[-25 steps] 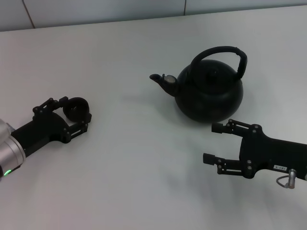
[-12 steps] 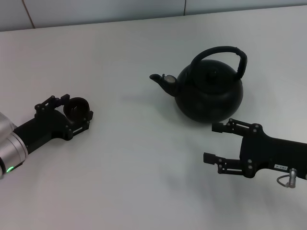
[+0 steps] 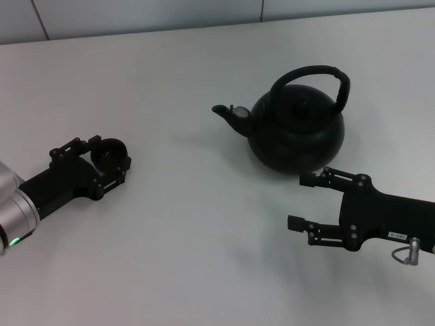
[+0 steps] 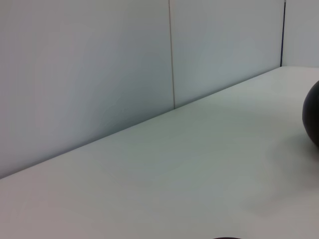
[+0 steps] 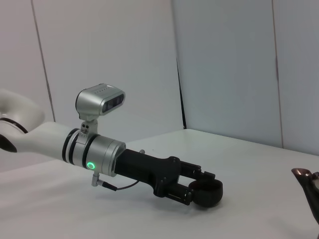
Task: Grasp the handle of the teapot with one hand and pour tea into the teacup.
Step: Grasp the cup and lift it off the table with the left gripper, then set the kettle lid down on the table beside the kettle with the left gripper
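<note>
The black teapot (image 3: 296,132) stands on the white table, spout (image 3: 228,114) pointing left, its arched handle (image 3: 319,71) free. The tiny black teacup (image 3: 113,148) sits between the fingers of my left gripper (image 3: 109,157), which is shut on it low over the table at the left. The right wrist view shows the same: left gripper (image 5: 202,191) closed around the cup (image 5: 208,193). My right gripper (image 3: 300,202) is open and empty, just in front of the teapot, not touching it. No tea is visible.
The white table (image 3: 204,238) reaches back to a grey panelled wall (image 4: 99,64). The teapot's body edge shows in the left wrist view (image 4: 313,119), and its spout tip in the right wrist view (image 5: 305,175).
My left gripper has shifted slightly with the teacup. The right arm and the teapot have not moved.
</note>
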Robot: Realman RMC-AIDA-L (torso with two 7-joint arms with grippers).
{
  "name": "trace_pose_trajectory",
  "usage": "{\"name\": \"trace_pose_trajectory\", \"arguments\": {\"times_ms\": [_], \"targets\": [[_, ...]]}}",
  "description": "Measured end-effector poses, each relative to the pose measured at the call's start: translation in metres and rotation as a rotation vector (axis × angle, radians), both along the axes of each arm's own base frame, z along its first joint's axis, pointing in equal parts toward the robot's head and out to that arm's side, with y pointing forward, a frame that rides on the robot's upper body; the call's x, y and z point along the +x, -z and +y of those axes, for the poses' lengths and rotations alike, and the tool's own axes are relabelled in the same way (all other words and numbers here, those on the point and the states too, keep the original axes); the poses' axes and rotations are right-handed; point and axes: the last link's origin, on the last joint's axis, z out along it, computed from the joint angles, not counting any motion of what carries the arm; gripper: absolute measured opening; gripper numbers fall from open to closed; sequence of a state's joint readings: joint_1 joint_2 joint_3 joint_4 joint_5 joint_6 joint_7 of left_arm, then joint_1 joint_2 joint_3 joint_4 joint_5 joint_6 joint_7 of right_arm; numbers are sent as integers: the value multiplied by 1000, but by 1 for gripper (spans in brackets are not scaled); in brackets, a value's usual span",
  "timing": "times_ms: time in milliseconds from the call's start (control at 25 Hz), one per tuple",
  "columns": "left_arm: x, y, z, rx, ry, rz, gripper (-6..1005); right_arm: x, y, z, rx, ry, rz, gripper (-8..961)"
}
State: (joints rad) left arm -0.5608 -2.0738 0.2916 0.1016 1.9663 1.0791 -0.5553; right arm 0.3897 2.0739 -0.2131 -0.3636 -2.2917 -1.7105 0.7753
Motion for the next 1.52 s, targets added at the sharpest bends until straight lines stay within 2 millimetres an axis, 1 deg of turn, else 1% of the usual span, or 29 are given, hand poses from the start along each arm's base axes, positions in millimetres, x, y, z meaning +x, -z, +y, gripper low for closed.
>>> {"name": "trace_pose_trajectory", "arguments": {"times_ms": [40, 360, 400, 480, 520, 560, 600, 760, 800, 840, 1000, 1280, 1520], "targets": [[0, 0, 0, 0, 0, -1, 791, 0, 0, 0, 0, 0, 0, 808], [1, 0, -1, -2, 4, -9, 691, 0, 0, 0, 0, 1, 0, 808], [5, 1, -1, -10, 14, -29, 692, 0, 0, -1, 0, 2, 0, 808], [5, 1, -1, -10, 14, -29, 694, 1, 0, -1, 0, 3, 1, 808], [9, 3, -3, -22, 27, -46, 695, 1, 0, -1, -1, 3, 1, 808], [9, 3, -3, -22, 27, -46, 696, 1, 1, -2, -2, 4, 1, 808], [22, 11, -5, -67, 70, -80, 697, 1, 1, -2, -3, 5, 1, 808], [34, 20, -4, -112, 109, -86, 701, 2, 1, -3, -2, 9, 3, 808], [41, 24, -3, -126, 126, -90, 703, 2, 1, -4, -2, 10, 3, 808], [41, 24, -3, -126, 126, -90, 704, 2, 1, -4, -2, 11, 4, 808], [55, 32, 0, -161, 168, -90, 708, 3, 2, -6, -3, 17, 4, 808], [63, 39, 2, -181, 192, -80, 715, 3, 2, -7, -5, 20, 6, 808], [64, 41, 2, -182, 194, -71, 721, 3, 3, -8, -9, 19, 6, 808]]}}
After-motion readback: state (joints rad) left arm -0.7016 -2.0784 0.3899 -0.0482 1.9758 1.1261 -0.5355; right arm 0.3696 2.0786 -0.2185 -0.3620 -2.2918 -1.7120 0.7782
